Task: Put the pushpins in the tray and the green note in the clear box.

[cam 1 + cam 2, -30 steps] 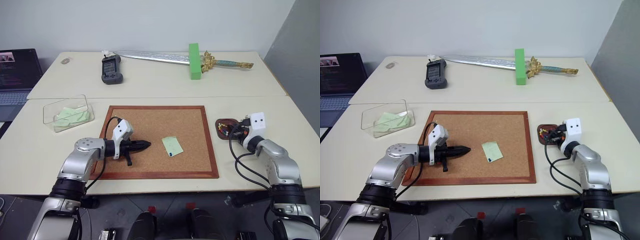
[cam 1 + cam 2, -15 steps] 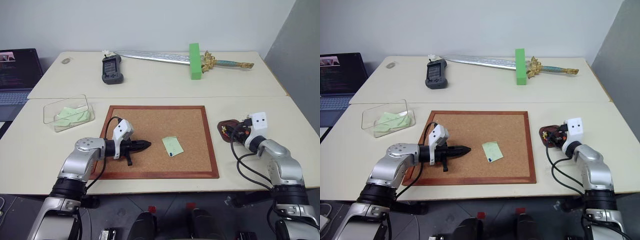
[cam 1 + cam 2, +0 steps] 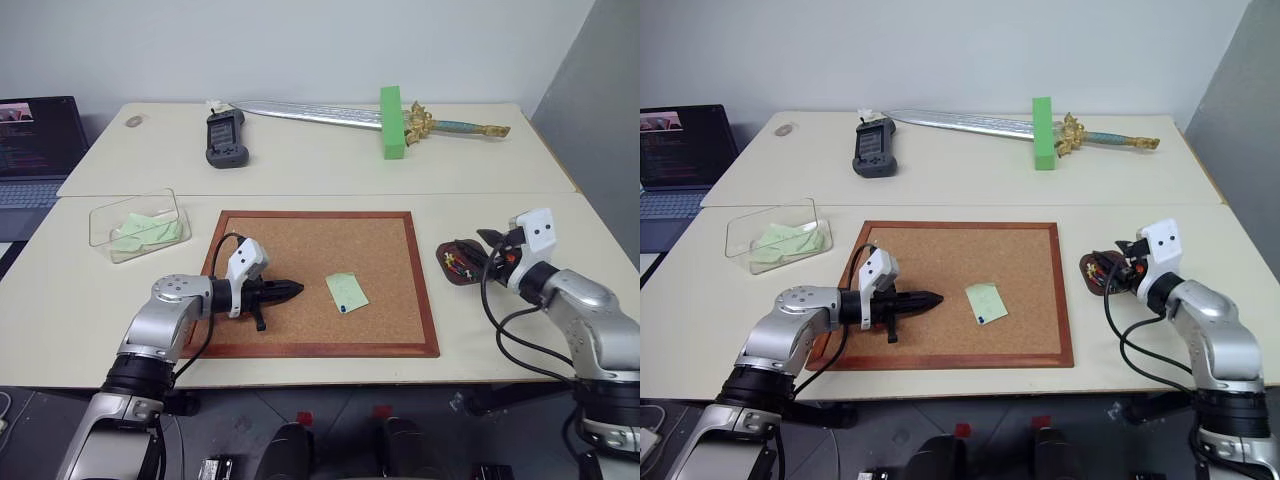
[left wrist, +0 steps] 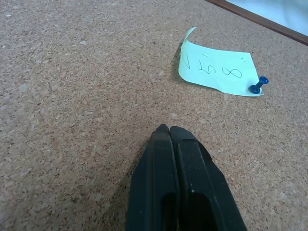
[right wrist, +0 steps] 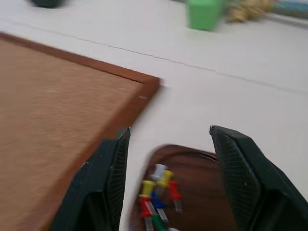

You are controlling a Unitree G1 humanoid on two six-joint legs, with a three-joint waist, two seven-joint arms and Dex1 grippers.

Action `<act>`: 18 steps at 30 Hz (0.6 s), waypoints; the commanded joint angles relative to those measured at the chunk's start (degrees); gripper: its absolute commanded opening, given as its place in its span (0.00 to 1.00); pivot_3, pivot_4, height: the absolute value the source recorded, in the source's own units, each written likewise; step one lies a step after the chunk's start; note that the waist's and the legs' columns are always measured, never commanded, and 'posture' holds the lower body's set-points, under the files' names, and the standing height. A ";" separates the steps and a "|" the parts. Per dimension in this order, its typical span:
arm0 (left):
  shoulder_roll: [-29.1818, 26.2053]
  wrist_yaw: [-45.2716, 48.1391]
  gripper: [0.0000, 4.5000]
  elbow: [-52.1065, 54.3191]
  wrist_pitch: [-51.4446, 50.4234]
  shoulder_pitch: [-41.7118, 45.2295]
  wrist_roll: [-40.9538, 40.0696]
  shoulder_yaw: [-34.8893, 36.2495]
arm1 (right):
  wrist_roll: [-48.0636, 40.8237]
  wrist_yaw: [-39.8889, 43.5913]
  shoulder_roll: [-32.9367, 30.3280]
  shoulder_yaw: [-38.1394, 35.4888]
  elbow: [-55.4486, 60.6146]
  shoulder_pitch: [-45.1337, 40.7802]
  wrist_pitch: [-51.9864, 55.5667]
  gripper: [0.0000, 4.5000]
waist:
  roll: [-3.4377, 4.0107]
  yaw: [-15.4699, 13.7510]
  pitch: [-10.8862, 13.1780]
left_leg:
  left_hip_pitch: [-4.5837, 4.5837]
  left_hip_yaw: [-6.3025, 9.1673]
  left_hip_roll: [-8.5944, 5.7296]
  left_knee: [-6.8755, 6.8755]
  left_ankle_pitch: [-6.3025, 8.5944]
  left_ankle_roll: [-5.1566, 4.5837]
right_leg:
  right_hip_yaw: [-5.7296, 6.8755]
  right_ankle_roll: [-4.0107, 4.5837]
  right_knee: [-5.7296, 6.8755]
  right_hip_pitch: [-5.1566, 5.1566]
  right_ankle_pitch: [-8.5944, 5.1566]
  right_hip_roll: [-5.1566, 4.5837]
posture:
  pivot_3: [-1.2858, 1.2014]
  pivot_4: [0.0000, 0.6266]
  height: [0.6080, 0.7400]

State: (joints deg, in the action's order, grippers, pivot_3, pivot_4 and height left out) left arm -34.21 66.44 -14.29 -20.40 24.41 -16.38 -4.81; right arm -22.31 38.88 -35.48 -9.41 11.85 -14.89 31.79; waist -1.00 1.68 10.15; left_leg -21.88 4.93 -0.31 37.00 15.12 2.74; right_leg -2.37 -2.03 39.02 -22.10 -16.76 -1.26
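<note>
Left tool point(image 3: 290, 291): pressed together, empty, low over the corkboard point(image 3: 300, 235).
Right tool point(image 5: 166, 178): spread, empty, over the tray point(image 3: 462, 262).
Green note point(image 3: 346, 292): flat on the cork, just ahead of the left tool's tip; blue pushpin point(image 4: 259, 85) at its near corner. Left arm nearer.
Tray: right of the board, several pins inside.
Clear box point(image 3: 137, 225): far left on the counter point(image 3: 300, 165), green slips inside.
</note>
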 commanded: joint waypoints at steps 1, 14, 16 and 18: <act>0.15 0.42 0.00 -1.07 0.46 0.23 1.05 -1.24 | -2.87 7.01 -2.94 2.77 6.72 1.48 -0.67 0.62 | 0.00 0.02 0.00 | 0.00 0.01 0.00 0.00 0.00 0.00 | 0.01 0.00 0.00 0.00 0.00 0.00 | 0.52 0.24 1.00; 0.03 0.69 0.00 -0.79 0.63 -0.14 0.99 -1.04 | 0.97 8.49 6.31 21.40 6.65 -1.59 -3.88 0.62 | -0.04 -0.02 -0.01 | 0.00 0.08 0.00 0.06 0.00 0.01 | 0.03 -0.02 0.00 0.02 0.01 -0.02 | 0.52 0.24 1.00; -0.22 0.79 0.00 -0.31 0.59 -0.57 0.94 -1.01 | 1.78 9.51 7.70 23.21 4.50 -2.23 -5.93 0.62 | -0.04 0.04 -0.01 | 0.01 0.08 0.00 0.05 0.00 0.01 | 0.04 -0.02 0.00 0.02 0.01 -0.02 | 0.52 0.24 1.00; -0.35 0.82 0.00 0.07 0.46 -0.87 0.87 -0.96 | 3.88 11.80 8.19 25.90 1.71 -2.57 -9.57 0.62 | -0.04 0.05 -0.01 | 0.03 0.10 0.01 0.02 0.00 0.01 | 0.07 -0.02 0.01 0.01 0.01 0.01 | 0.52 0.24 1.00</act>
State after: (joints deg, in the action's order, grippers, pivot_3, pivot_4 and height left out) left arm -34.18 66.98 -15.20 -19.50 24.65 -16.12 -4.72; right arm -20.19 48.04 -27.72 14.29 14.87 -16.67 26.81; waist -1.04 1.73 10.15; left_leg -21.85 5.04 -0.30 37.02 15.12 2.75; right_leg -2.29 -2.05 39.03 -22.09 -16.75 -1.22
